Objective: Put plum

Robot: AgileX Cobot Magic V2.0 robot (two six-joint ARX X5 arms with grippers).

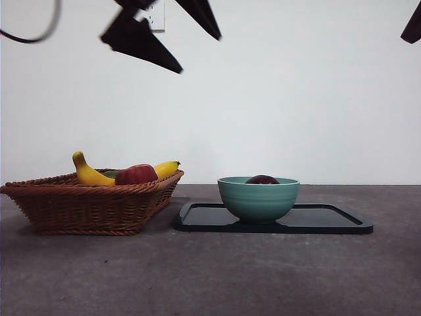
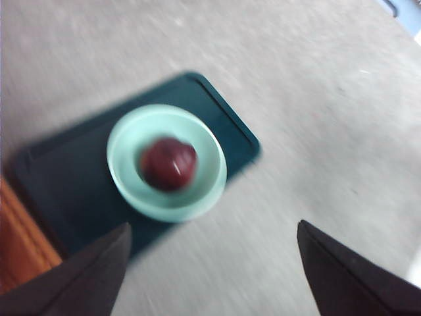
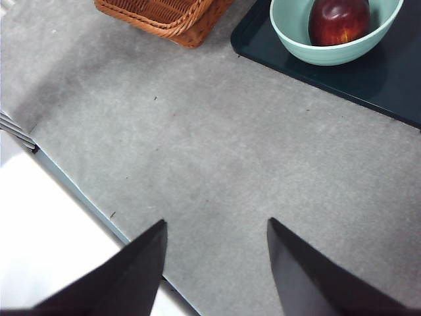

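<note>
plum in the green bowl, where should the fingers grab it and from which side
Probably straight down from above, fingers closing across the widest part of the plum. It sits low in the bowl, only its top clearing the rim in the front view, so the wall blocks any sideways approach.

You see a dark maroon plum (image 3: 339, 21) in a pale green bowl (image 1: 258, 197) on a black tray (image 1: 329, 220). At left, a brown woven basket (image 1: 85, 204) holds a yellow banana (image 1: 89, 172) and red apple (image 1: 136, 174).

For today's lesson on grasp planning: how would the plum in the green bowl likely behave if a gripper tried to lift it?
The plum looks round and glossy, so it may slip between jaws. The bowl's curved wall would probably keep it from rolling away.
</note>
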